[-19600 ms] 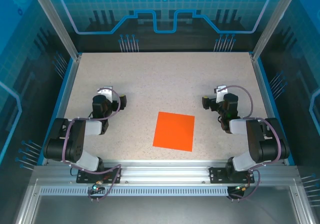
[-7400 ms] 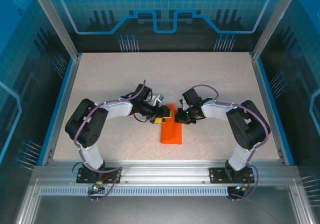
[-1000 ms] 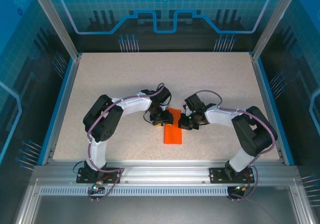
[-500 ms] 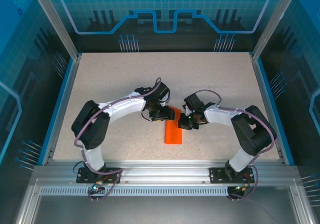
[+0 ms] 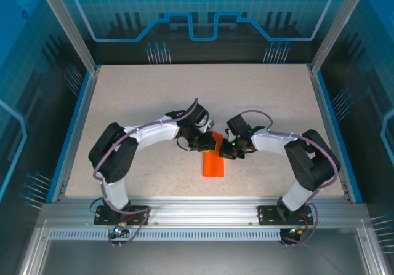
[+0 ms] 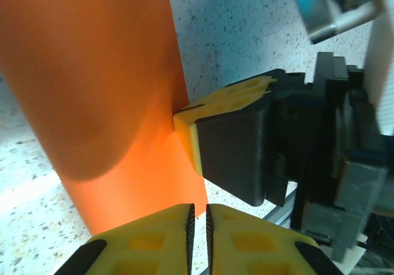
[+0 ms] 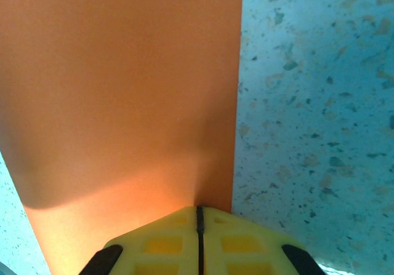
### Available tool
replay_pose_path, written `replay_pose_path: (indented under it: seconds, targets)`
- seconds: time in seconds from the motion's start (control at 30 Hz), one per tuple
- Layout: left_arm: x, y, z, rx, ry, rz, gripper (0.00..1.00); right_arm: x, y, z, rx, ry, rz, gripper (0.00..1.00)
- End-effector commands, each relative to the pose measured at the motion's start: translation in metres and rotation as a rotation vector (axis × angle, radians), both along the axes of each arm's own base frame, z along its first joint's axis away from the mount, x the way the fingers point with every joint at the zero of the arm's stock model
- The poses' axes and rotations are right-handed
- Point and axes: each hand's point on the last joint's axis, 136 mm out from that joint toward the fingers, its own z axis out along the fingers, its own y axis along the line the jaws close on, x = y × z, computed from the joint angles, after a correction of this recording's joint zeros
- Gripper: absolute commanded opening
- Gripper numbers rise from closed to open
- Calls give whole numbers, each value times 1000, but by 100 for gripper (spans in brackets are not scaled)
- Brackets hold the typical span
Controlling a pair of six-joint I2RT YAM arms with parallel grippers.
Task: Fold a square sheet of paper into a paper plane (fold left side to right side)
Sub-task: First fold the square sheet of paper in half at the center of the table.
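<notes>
Where the folded bright orange paper strip lies centre-frame, long axis vertical: left gripper, upper-left end, jaws almost together, grip unclear; right gripper, upper-right edge, closed, resting on it, equally near.

The counter is a pale, speckled slab with a blue rim down its left and right sides, and it takes up the middle of the top view. The bright orange sheet of paper lies on it, creased into a narrow strip that runs up and down the frame, just right of centre and towards the lower part. In the right wrist view the strip lies flat against the speckled surface, and its right edge is straight.
</notes>
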Motion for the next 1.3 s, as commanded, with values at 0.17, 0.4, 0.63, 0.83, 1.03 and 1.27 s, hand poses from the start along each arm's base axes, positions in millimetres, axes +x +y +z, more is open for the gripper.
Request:
replay_pose_path:
  seconds: [0.17,0.4,0.63,0.83,1.03,1.27]
  targets:
    - [-9,0,-30,6,65,-33,14,-30,-24,-29,-149,124,5,8]
    - [-12,15,-55,73,91,-9,13,-34,-27,-31,-165,136,9,8]
    - [-13,31,-69,108,104,16,12,-37,-30,-35,-182,155,11,8]
    - [-16,47,-78,135,116,36,11,-40,-35,-37,-206,164,14,8]
    - [-17,60,-76,142,116,59,12,-42,-39,-39,-226,173,12,8]
    - [-17,79,-71,148,112,86,12,-43,-40,-41,-230,176,13,7]
